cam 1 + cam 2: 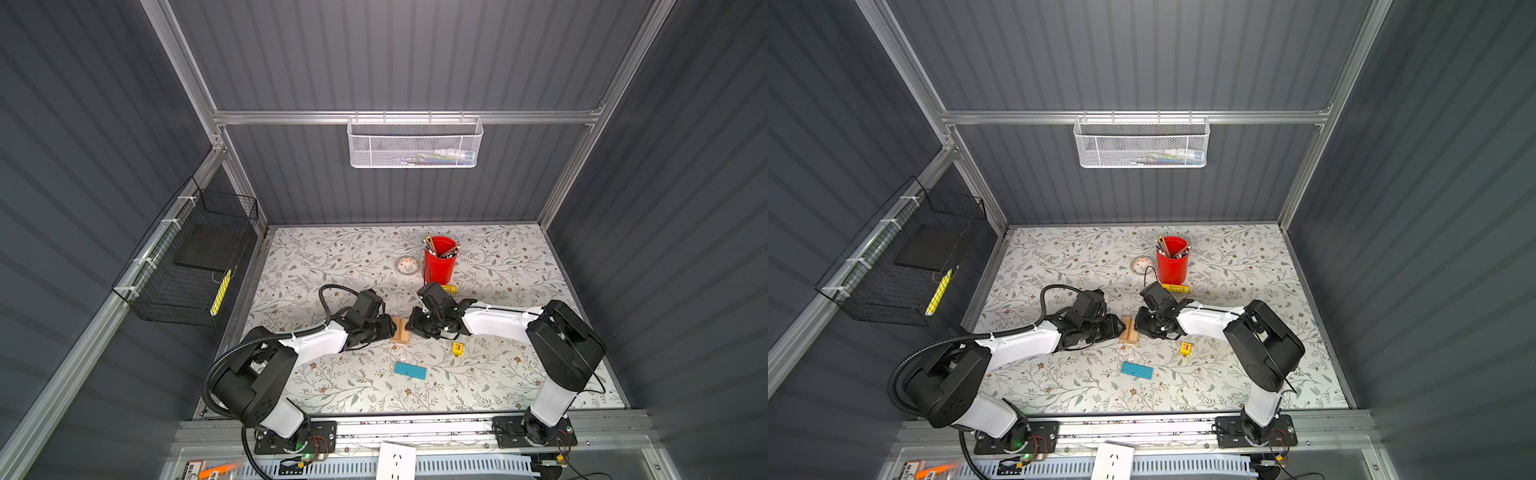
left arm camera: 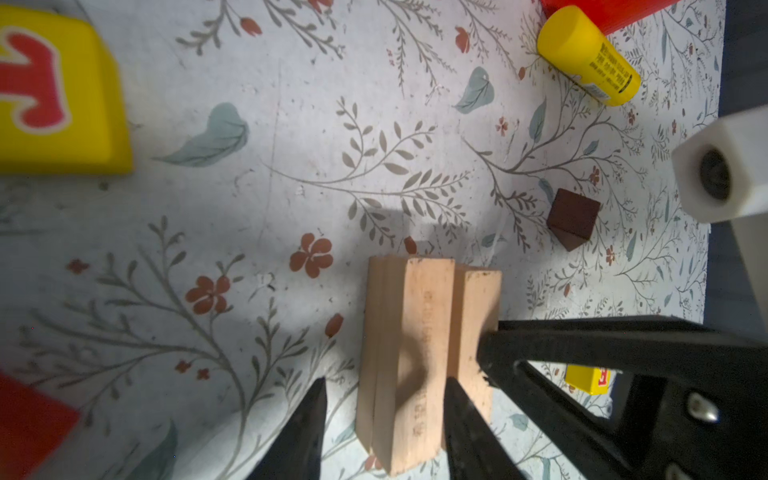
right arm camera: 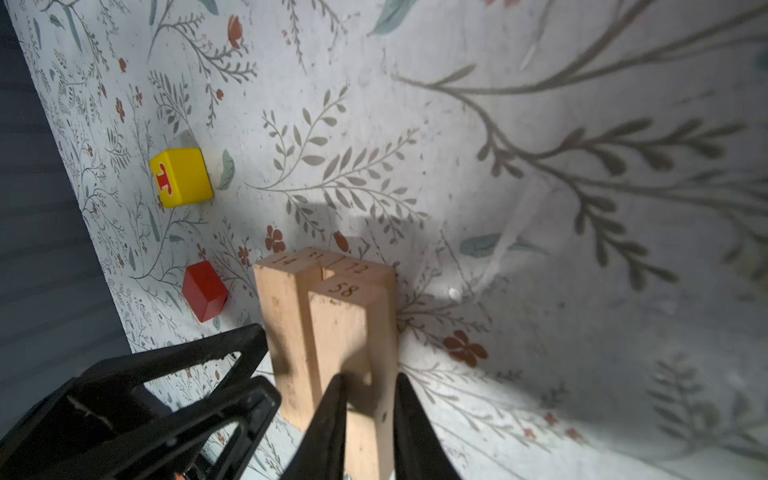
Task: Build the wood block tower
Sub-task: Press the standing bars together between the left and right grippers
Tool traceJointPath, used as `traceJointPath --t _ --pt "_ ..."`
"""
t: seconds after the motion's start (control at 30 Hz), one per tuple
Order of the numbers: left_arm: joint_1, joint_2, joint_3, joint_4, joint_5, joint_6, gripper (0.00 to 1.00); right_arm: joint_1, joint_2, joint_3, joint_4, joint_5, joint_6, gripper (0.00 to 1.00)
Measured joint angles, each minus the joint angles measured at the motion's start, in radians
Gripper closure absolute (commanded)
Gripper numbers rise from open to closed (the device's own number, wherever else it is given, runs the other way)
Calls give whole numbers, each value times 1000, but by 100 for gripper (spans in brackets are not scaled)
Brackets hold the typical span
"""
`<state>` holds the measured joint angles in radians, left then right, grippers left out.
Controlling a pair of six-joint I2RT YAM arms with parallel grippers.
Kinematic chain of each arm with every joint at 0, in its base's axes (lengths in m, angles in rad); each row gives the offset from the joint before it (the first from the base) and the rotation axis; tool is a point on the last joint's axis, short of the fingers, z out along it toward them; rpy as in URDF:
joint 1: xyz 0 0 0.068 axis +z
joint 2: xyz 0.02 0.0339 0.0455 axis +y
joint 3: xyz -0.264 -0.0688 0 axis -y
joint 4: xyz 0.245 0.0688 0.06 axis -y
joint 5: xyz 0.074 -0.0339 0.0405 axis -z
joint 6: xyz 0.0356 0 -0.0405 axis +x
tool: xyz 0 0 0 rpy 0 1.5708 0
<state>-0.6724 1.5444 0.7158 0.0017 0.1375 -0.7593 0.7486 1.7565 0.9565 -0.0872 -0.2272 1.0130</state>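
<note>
- Tan bars [image 1: 401, 330] sit stacked mid table [image 1: 519, 270], between both grippers.
- Left gripper [image 2: 386, 380] jaws are spread astride an upper bar.
- Right gripper [image 3: 370, 376] jaws are narrow around its neighbour; grip unclear.
- Risk: uneven squeezes skew or topple the stack.

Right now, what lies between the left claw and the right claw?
The tan wooden bars, bunched together, sit between the left claw and right claw; both top views show it.
</note>
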Motion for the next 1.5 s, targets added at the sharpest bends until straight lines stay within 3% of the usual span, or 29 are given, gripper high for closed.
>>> traceJointPath --t 0.63,1.23,1.5 --pt "0 20 7 4 25 27 65 0 5 7 13 -17 1 80" --pt "0 20 29 -8 39 42 63 1 -2 17 2 -12 15 75" --pt "0 -16 45 -67 8 56 63 24 -66 5 -21 -12 -46 73"
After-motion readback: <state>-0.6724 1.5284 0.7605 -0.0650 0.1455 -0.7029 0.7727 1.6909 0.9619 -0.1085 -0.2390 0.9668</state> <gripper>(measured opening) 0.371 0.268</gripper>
